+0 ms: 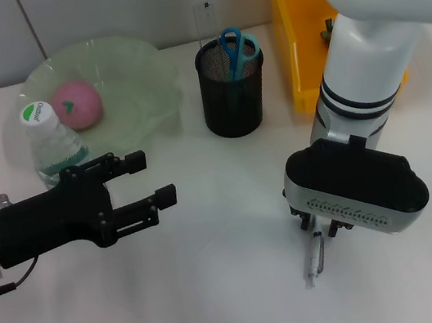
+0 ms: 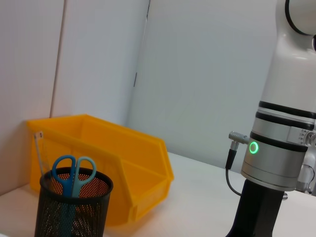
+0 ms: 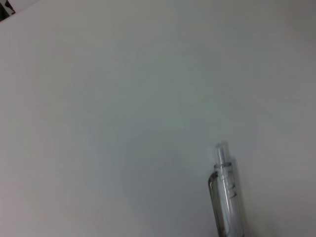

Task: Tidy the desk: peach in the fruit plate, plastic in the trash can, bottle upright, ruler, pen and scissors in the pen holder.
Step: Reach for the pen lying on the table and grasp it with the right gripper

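The pink peach (image 1: 76, 103) lies in the green fruit plate (image 1: 135, 75) at the back left. In front of the plate the bottle (image 1: 54, 143) stands upright with its white cap on. The black mesh pen holder (image 1: 230, 89) (image 2: 74, 207) holds the blue scissors (image 1: 234, 49) (image 2: 73, 174) and a clear ruler (image 2: 39, 153). My left gripper (image 1: 156, 177) hovers open beside the bottle, holding nothing. Front right, my right gripper (image 1: 321, 231) is shut on the clear pen (image 1: 314, 259) (image 3: 226, 197), which lies flat on the table. The plastic is out of view.
A yellow bin (image 1: 299, 40) (image 2: 128, 158) stands at the back right behind my right arm (image 2: 276, 163). A wall closes off the table's far edge. White tabletop (image 1: 228, 234) lies between the two grippers.
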You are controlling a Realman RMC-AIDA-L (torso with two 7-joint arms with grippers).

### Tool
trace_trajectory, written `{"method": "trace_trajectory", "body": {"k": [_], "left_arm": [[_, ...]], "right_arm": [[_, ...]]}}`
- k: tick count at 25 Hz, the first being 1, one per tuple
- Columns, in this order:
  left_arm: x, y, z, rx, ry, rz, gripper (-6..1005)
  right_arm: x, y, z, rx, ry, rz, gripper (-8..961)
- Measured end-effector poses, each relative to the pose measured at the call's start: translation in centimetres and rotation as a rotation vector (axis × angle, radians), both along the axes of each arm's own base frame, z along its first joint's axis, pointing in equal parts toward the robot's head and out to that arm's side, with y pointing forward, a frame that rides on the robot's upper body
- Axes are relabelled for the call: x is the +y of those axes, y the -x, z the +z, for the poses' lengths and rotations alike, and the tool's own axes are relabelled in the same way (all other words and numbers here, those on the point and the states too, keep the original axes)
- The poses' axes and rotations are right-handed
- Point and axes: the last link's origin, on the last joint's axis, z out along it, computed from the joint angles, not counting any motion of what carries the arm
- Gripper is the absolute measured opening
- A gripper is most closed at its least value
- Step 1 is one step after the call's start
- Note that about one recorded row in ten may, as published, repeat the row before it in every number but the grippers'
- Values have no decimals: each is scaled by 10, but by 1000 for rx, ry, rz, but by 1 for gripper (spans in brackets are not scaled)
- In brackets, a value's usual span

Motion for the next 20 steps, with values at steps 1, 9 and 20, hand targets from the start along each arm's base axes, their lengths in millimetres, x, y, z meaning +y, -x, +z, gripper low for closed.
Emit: {"method": "trace_trajectory", "body": {"k": [1,9,20], "left_arm": [[0,0,0,0,-1,0,742],[0,0,0,-2,-1,1,742],[1,-2,1,-12,-3,1,742]], "right_arm": [[0,0,0,0,1,0,279],[0,0,-1,6,11,2,257],[0,-2,0,3,8,-5,186]]}}
